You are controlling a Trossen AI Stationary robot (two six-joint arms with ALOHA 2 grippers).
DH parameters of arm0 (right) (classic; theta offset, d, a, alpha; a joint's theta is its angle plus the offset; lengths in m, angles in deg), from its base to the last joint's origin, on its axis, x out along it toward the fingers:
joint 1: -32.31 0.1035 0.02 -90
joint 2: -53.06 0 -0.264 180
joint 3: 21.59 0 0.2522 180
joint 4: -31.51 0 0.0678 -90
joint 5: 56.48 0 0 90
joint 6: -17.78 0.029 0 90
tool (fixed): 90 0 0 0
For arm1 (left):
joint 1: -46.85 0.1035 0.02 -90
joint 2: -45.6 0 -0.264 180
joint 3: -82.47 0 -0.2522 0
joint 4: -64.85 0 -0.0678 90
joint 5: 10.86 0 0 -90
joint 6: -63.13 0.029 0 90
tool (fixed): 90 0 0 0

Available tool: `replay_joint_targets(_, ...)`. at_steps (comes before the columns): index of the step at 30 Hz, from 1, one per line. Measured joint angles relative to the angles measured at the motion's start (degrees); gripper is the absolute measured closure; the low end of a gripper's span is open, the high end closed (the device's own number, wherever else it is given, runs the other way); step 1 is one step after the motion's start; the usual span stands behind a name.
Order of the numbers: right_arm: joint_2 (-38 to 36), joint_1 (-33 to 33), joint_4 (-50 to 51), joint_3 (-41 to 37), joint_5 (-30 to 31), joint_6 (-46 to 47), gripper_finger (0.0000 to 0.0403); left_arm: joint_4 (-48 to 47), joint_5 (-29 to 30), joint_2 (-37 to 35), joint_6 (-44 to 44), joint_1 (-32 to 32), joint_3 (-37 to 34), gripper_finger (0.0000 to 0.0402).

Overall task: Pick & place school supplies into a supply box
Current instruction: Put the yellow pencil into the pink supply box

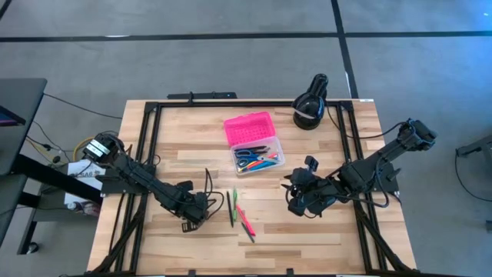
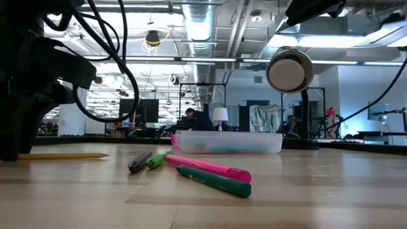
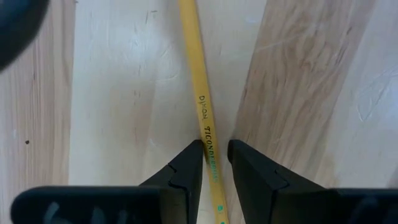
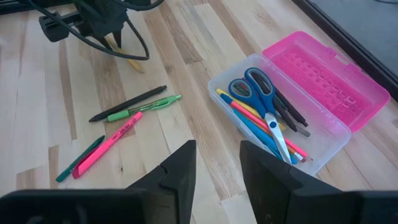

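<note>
A yellow pencil point(image 3: 202, 112) lies flat on the wooden table, and my left gripper point(image 3: 215, 148) points straight down over it, open, one finger on each side of the shaft. The low view shows the pencil point(image 2: 63, 155) sticking out beside that gripper. The supply box point(image 4: 273, 118) stands open with its pink lid point(image 4: 323, 74) laid back. It holds blue-handled scissors point(image 4: 258, 90) and several pens. On the table between the arms lie a black pen point(image 4: 127, 102), a green pen point(image 4: 143, 107), a pink marker point(image 4: 109, 144) and a green marker point(image 4: 81, 158). My right gripper point(image 4: 217, 155) hovers open above the table, right of them. My left gripper comes at the yellow pencil from above, its fingers lying across the shaft point(image 3: 205, 140). One fingertip point(image 3: 194, 152) looks to be against the pencil's side, while a thin strip of table shows between the pencil and the other fingertip point(image 3: 239, 152). The pencil lies flat on the table.
A black lamp point(image 1: 311, 100) stands at the table's far right corner, behind the supply box point(image 1: 259, 159). A black frame point(image 1: 146, 138) runs along the table's edges. Bare wood lies toward the near edge.
</note>
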Motion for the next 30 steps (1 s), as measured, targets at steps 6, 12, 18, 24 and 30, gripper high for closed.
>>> replay_joint_targets(6, 0.00, 0.00, 0.00, 0.00, 0.04, 0.01, 0.0286, 0.12, -0.06, 0.00, 0.14, 0.02, 0.00, 0.0324)
replay_joint_targets(12, 0.00, 0.00, -0.02, 0.00, 0.12, 0.01, 0.0286, 0.28, -0.13, 0.00, 0.54, 0.04, -0.02, 0.0324)
replay_joint_targets(18, 0.51, 0.00, -0.20, -0.07, 0.06, 0.23, 0.0286, 0.28, -0.16, 0.00, 0.54, 0.07, -0.02, 0.0324)
replay_joint_targets(24, 2.01, 0.37, -1.07, 0.07, 0.16, 0.50, 0.0286, 0.28, -0.20, 0.00, 0.54, 0.07, -0.02, 0.0324)
replay_joint_targets(30, 3.51, 0.53, -1.72, -0.03, -0.08, 0.50, 0.0286, 0.41, -0.20, 0.00, 0.51, 0.07, -0.02, 0.0341)
